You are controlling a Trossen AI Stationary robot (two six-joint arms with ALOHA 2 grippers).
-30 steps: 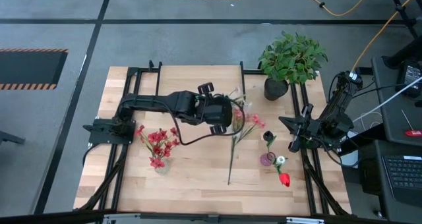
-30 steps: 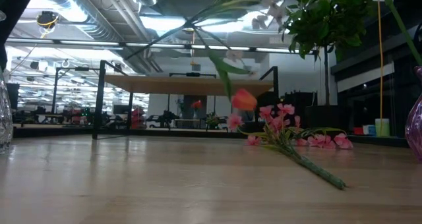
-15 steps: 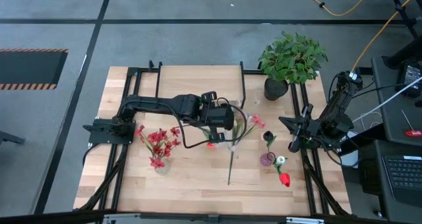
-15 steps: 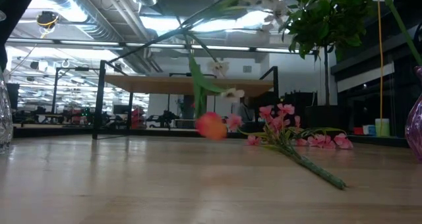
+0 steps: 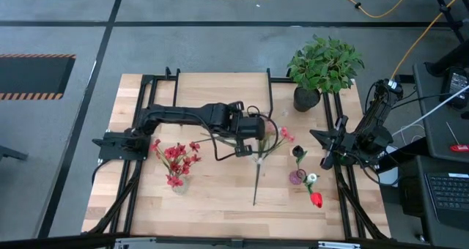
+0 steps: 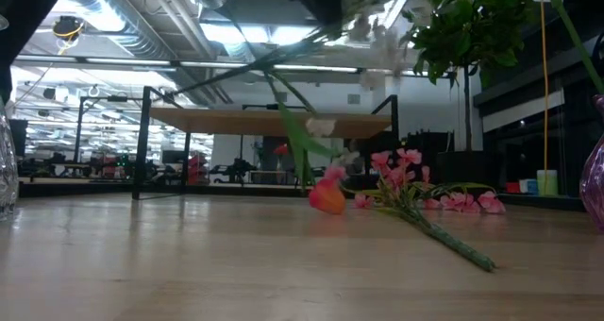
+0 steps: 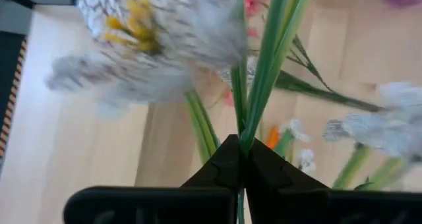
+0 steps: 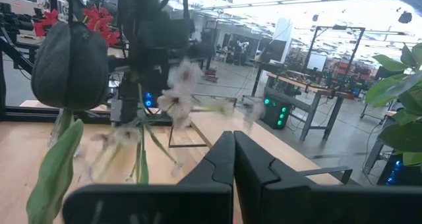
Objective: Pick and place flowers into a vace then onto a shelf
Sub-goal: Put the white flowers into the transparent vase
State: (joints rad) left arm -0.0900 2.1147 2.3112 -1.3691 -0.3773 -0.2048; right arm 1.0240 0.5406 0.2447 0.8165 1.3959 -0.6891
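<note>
The left gripper (image 5: 258, 127) hangs over the middle of the wooden tabletop (image 5: 220, 198), its fingers (image 7: 227, 161) pinched together on the green stems of a bunch of flowers (image 7: 264, 59) with white blooms. In the low view the bunch droops from above, an orange bloom (image 6: 327, 196) at its low end close to the board; whether it touches I cannot tell. Just beside it a pink-flowered stem (image 5: 258, 161) lies flat on the tabletop. A clear vase of red flowers (image 5: 176, 165) stands toward the left. A small purple vase (image 5: 297, 177) stands toward the right, with a red bloom (image 5: 316, 200) standing in it. The shelf (image 6: 269, 121) stands at the far edge beside a potted green plant (image 5: 322, 64). The right gripper (image 5: 326, 160) waits at the table's right edge, fingers pressed together on nothing
</note>
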